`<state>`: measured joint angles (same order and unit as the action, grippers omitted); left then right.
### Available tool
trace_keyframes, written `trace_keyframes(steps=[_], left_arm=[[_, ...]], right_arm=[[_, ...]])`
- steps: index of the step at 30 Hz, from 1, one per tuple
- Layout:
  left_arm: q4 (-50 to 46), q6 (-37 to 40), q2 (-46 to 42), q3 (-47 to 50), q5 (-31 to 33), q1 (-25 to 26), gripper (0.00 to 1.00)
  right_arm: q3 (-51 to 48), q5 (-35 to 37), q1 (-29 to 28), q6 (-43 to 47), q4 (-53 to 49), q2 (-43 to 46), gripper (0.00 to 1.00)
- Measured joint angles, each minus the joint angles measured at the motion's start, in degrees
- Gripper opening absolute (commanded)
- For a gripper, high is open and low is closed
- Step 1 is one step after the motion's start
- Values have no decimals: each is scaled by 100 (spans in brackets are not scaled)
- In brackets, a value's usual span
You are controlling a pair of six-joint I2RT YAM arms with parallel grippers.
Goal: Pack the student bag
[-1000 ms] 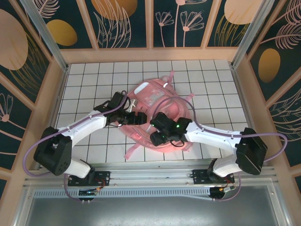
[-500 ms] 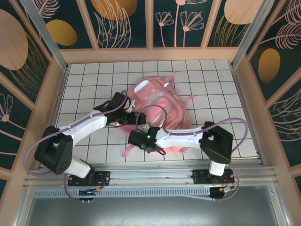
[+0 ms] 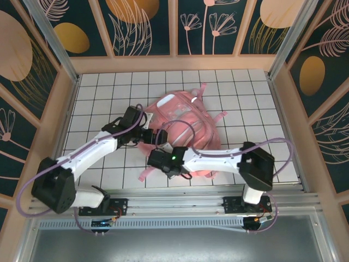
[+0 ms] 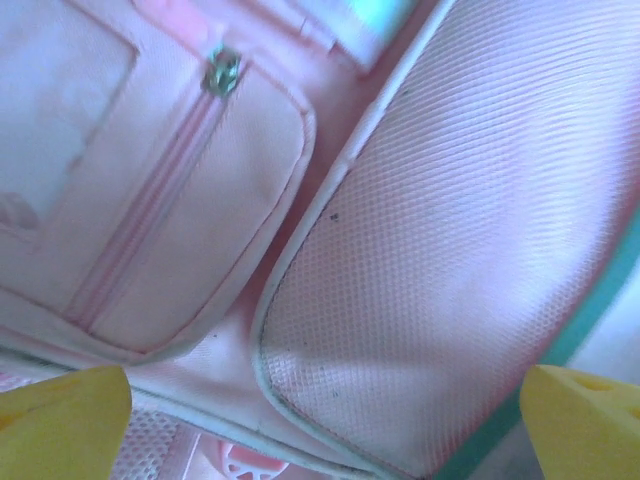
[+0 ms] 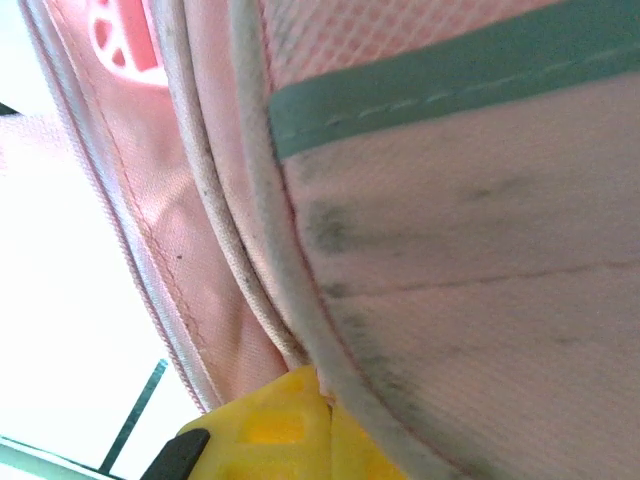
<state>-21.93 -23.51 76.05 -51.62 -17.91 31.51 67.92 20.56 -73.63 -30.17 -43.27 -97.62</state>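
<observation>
The bag point(image 3: 188, 117) lies flat on the tiled table point(image 3: 98, 98), about mid-table and a little right of centre, with pink straps trailing off its near-left and right edges

The left gripper point(image 3: 147, 134) sits over the bag's left side. In the left wrist view its jaws stand spread wide, with one yellow fingertip point(image 4: 60, 420) low at the left edge and the other low at the right edge, and nothing is held between them. Under that gap the bag's fabric fills the space: a zip pocket point(image 4: 170, 220) to the left and a mesh panel point(image 4: 450, 270) with pale piping to the right. The bag looks close below the tips, but I cannot tell whether they touch it

The right gripper point(image 3: 154, 162) reaches across to the bag's near-left corner, near side of the left gripper. Its jaws are fully closed. In the right wrist view a yellow finger point(image 5: 280, 430) presses against the grubby piped edge point(image 5: 300, 300) of the bag, below a teal band point(image 5: 450, 95). Whether any fabric is pinched between the jaws I cannot tell
</observation>
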Motion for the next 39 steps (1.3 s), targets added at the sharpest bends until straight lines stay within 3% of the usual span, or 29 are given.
trace_keyframes(steps=[4,9,19,24,26,27,31,39], left_arm=[[24,-203,-437,225,24,-11,99],[280,-1123,-636,841,-538,0,99],[977,-2197,-297,984,-1401,-61,99],[1596,-2686,-153,1152,-1543,-256,76],[1808,-2841,-151,1300,-1604,-328,82],[1891,-2927,-151,1357,-1620,-352,98],[2168,-3145,-247,1563,-1659,-391,99],[2492,-3779,-1322,2465,-1652,-651,99]], right_arm=[[-439,-544,431,291,413,787,0],[-695,-1185,935,468,831,1419,0],[-743,-1751,1182,721,1019,1497,0],[-645,-1849,1220,728,1073,1495,0],[-632,-1934,1281,706,1123,1495,0],[-629,-1980,1307,691,1147,1495,0],[-553,-2227,1434,627,1180,1419,0],[-63,-2455,1556,514,1270,984,0]])
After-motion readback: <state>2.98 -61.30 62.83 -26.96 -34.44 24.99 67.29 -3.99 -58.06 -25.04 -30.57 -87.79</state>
